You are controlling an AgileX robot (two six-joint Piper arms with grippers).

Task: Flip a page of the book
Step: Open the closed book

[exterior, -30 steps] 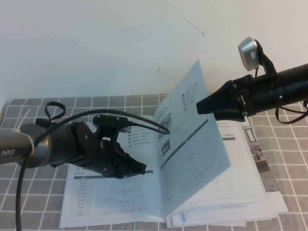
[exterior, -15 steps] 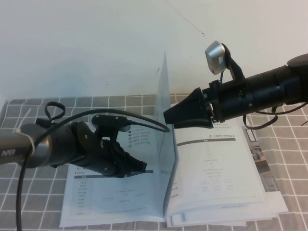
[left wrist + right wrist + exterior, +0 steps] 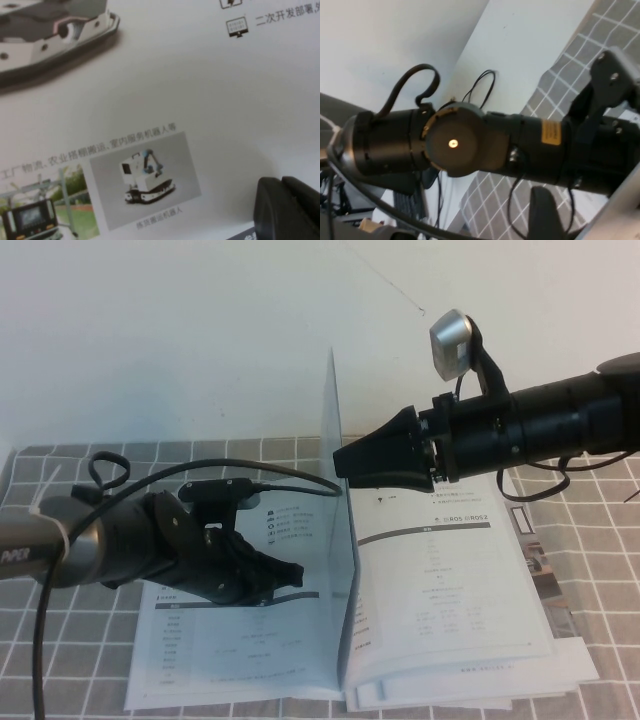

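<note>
The book (image 3: 460, 580) lies open on the checked cloth. The page (image 3: 345, 530) stands nearly upright over the spine, seen edge-on. My right gripper (image 3: 340, 462) is above the spine, shut on the page near its upper outer edge. In the right wrist view one finger (image 3: 545, 215) shows beside the sheet's edge (image 3: 620, 210); the other finger is hidden behind it. My left gripper (image 3: 295, 578) is shut and rests on the book's left-hand sheet (image 3: 230, 650). In the left wrist view its fingertips (image 3: 287, 210) press that sheet (image 3: 175, 90), which shows a darker vehicle (image 3: 50, 30).
Colour brochures (image 3: 545, 560) stick out from under the book on the right. The grey checked cloth (image 3: 600, 510) covers the table, with a white wall behind. The left arm's black cable (image 3: 280, 480) arcs over the left-hand sheet towards the standing page.
My right gripper has moved left with the page. The page has swung from leaning right to standing almost upright over the spine. The left gripper has stayed on the left-hand sheet.
</note>
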